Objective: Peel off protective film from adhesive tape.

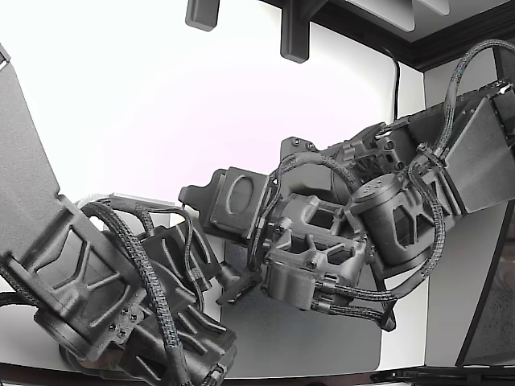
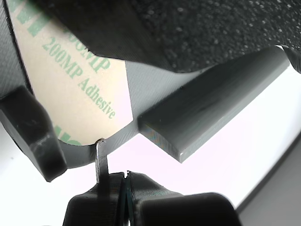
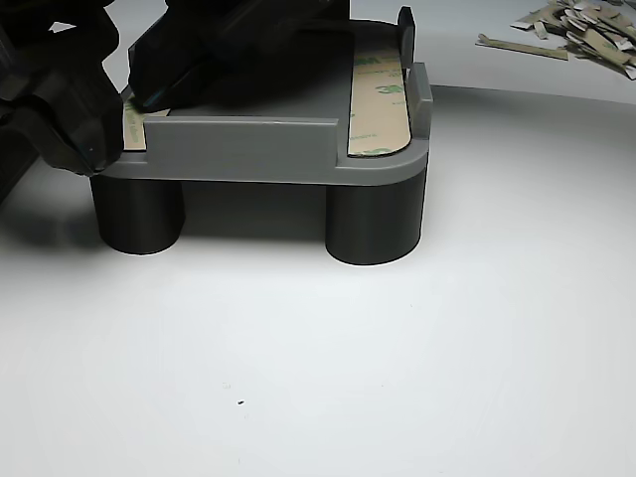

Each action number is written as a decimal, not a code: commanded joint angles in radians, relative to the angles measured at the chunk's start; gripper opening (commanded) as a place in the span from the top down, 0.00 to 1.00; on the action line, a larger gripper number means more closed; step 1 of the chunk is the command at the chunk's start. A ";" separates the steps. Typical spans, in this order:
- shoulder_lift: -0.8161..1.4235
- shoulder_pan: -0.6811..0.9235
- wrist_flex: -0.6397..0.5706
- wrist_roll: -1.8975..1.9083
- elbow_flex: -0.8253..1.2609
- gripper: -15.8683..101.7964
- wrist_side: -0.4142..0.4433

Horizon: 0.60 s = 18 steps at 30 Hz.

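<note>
Thin cream paper film printed "200MP Adhesive" (image 2: 77, 89), likely light, floppy, tearable; best pinched at corner nearest grey plastic fixture's (image 3: 248, 149) edge. Black gripper (image 2: 126, 188) jaws pressed together, apparently empty.

Two dark arms crowd the exterior view: one reaches in from the exterior view's right, wrist bent down and wrapped in braided cable, while the other rises from the near left. In the wrist view the tool (image 2: 123, 186) has its thin tips pressed together, with only a hairline seam between them. In the other view it works in from the left.
</note>
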 commanded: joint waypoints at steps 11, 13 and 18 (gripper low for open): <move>0.012 -0.005 0.005 -0.002 -0.031 0.96 0.008; 0.012 -0.005 0.006 -0.002 -0.031 0.96 0.008; 0.011 -0.005 0.008 -0.002 -0.031 0.96 0.006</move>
